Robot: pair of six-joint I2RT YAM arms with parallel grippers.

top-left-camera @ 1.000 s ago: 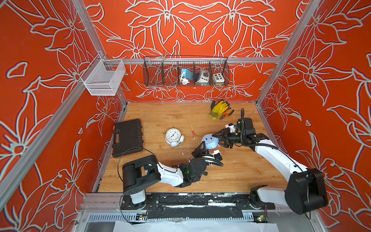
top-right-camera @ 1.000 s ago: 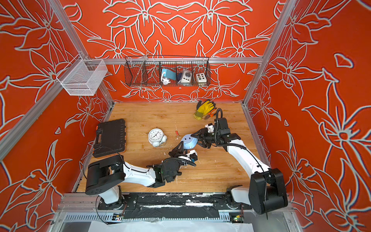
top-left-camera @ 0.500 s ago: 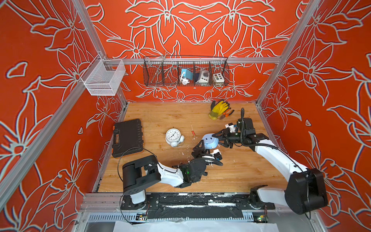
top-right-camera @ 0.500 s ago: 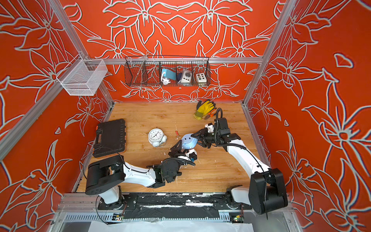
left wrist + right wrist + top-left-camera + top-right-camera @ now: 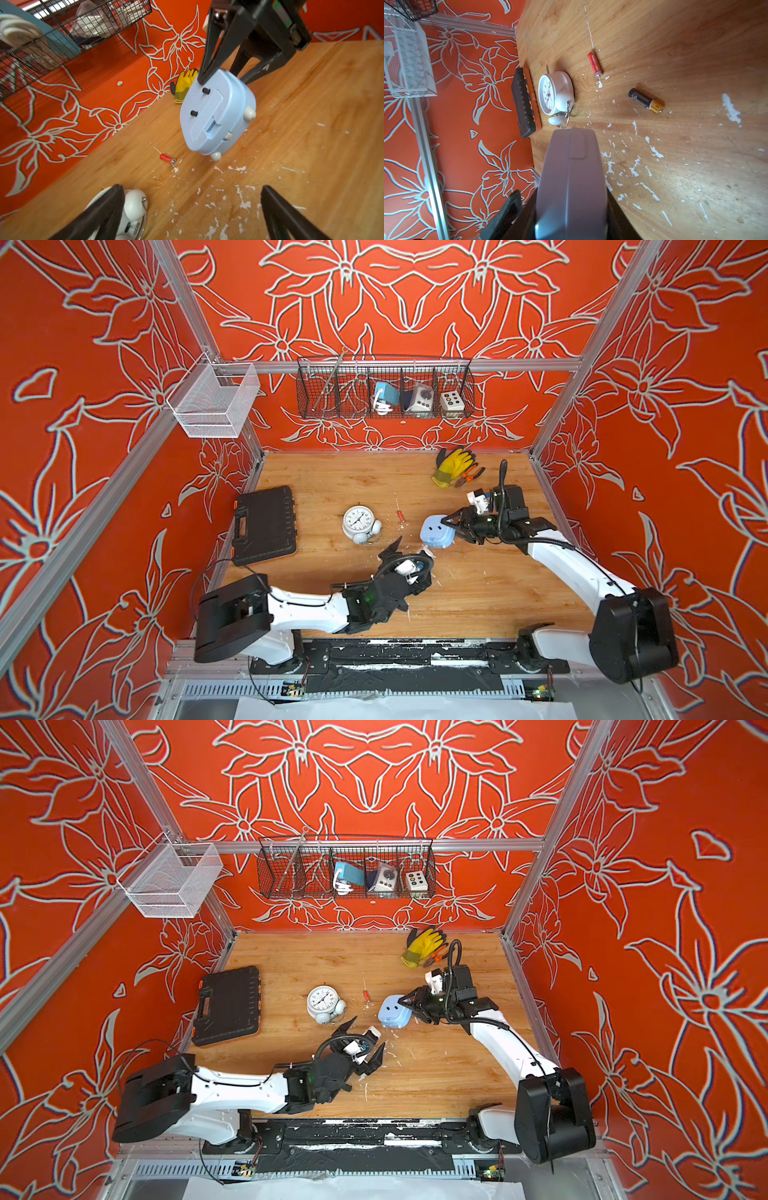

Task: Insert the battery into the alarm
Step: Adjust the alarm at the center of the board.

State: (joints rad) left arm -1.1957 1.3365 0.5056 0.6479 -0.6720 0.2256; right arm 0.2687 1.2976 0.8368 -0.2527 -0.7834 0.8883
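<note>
Nearest the front edge of the wooden bench (image 5: 478,597), the left gripper (image 5: 191,188) is held low over the boards, its jaws spread wide with nothing between them. White flecks (image 5: 242,168) are scattered on the wood around it. In the right wrist view a black-and-gold AA battery (image 5: 646,101) is seen lying flat on the bench, clear of both grippers and apart from the alarm.

Just beyond, a pale blue rounded plastic alarm clock (image 5: 212,116) is gripped by the right gripper (image 5: 451,529), whose jaws are closed across its front and back at the end opposite the feet. The clock is held tilted, its back turned toward the left gripper. Two black knobs (image 5: 206,90) and a rectangular cover (image 5: 204,116) are shown there, and the cover appears seated. Whether the lower cream foot (image 5: 216,156) touches the bench cannot be told.

A small red cylindrical battery (image 5: 400,515) lies between this clock and a white round twin-bell alarm clock (image 5: 358,522). A black plastic tool case (image 5: 264,524) is set by the left wall. Farther back, a yellow work glove (image 5: 454,464) lies just beside orange-handled pliers (image 5: 471,477). On the rear wall a black wire basket (image 5: 324,398) is hung, and a white mesh basket (image 5: 208,414) on the left rail.
</note>
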